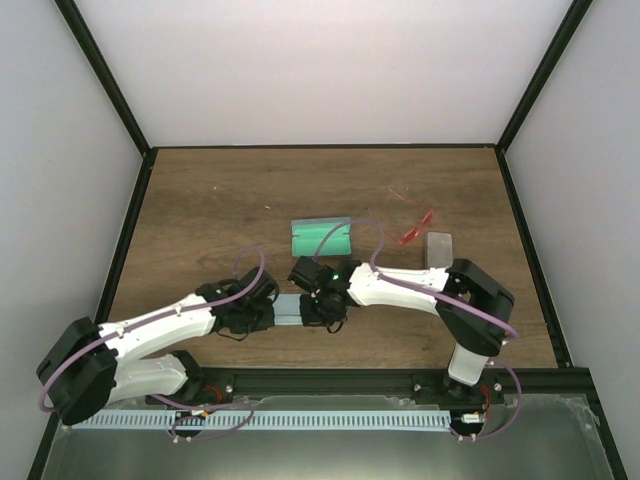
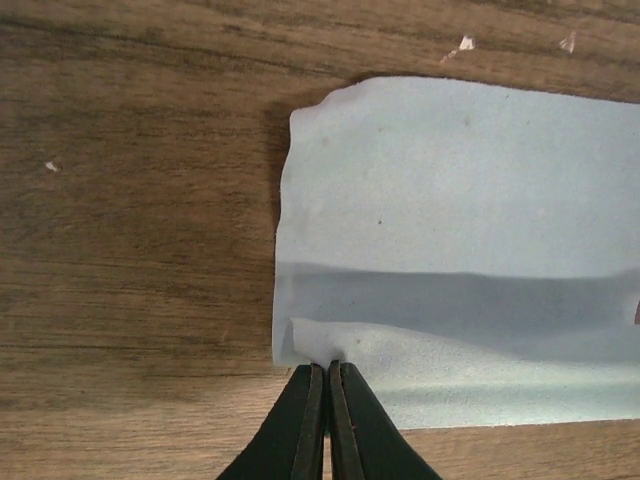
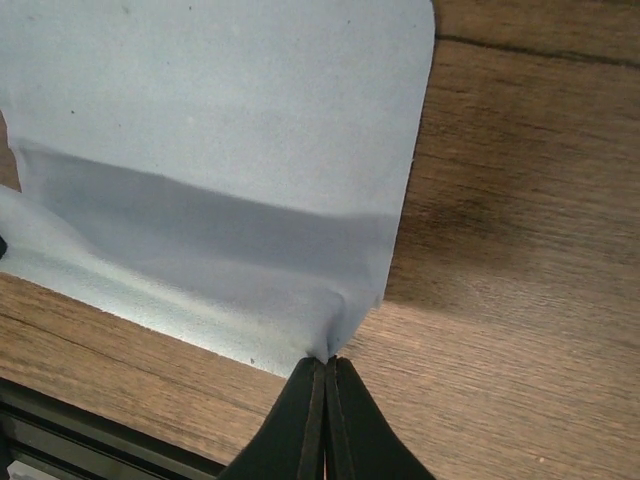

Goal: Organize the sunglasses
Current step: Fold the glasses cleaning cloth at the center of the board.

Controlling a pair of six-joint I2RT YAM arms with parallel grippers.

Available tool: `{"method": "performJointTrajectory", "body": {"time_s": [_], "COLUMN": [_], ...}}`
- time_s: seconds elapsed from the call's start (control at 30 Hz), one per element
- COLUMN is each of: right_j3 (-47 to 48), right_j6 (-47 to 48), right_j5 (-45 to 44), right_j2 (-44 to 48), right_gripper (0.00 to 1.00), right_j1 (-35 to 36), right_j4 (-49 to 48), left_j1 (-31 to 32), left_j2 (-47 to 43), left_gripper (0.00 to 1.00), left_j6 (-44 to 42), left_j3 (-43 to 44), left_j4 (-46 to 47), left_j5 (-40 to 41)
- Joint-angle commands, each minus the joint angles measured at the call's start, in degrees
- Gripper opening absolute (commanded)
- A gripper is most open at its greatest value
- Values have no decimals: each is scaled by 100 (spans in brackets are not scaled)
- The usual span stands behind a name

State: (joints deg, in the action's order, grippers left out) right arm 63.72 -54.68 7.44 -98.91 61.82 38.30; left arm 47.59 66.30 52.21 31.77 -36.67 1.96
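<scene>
1. Black-fingered and pressed together, pinching with the left pincer (image 2: 327,372) one near corner of the pale blue cloth (image 2: 450,200), with a small lip of fabric curling up at the tips.
2. Mirroring that with the right pincer (image 3: 325,365), likewise closed tight on the opposite near corner and puckering the fabric there.
3. Gripping by two corners at once, most likely for raising the near edge evenly and folding it over without dragging or skewing; judging by the shadowed crease running across the middle, possibly shaping a fold along that line.
4. Resting otherwise flat on the wooden surface (image 1: 200,220), stretched between the two wrists and close to the arms' bases.
5. Waiting just beyond the wrists: a green-lined case (image 1: 322,238) lying open, probably for receiving a folded cloth and a pair.
6. Sitting off to the right, apart from both pincers: the red-orange sunglasses (image 1: 416,230) just beside a grey case (image 1: 438,247), and the pink sunglasses (image 1: 400,195) a little farther back, faint and hard to make out.
7. Reading the task as early: neither pair gripped nor cased yet.
</scene>
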Motion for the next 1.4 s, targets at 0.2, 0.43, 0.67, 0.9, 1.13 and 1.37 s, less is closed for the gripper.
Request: {"method": "performJointTrajectory", "body": {"time_s": [0.2,0.43,0.67,0.9,1.13,1.37], "right_j3": [328,341,359,438,516,621], "right_j6": [177,227,277,322,387,419], "right_j5": [-47,-50,-43,-50,-24,-30], "right_j2": [-195,-211,-238,-284,-343,-422], "right_gripper": [2,2,2,3,3,15], "right_j1": [-108,-175,-221,-259,-311,-311], "right_j4": [107,114,106,142,141,190], "left_j1": [-37,-61,-117,-141,-164,-211], "left_j2": [294,354,484,613,599,600], "left_gripper": [6,6,6,9,9,10], "left_j6": [-206,-235,-337,-400,-417,-448], "left_j3": [264,285,427,488,478,480], "left_j4": [-98,-48,-16,-13,-39,-47], "left_j5": [198,256,323,315,335,324]}}
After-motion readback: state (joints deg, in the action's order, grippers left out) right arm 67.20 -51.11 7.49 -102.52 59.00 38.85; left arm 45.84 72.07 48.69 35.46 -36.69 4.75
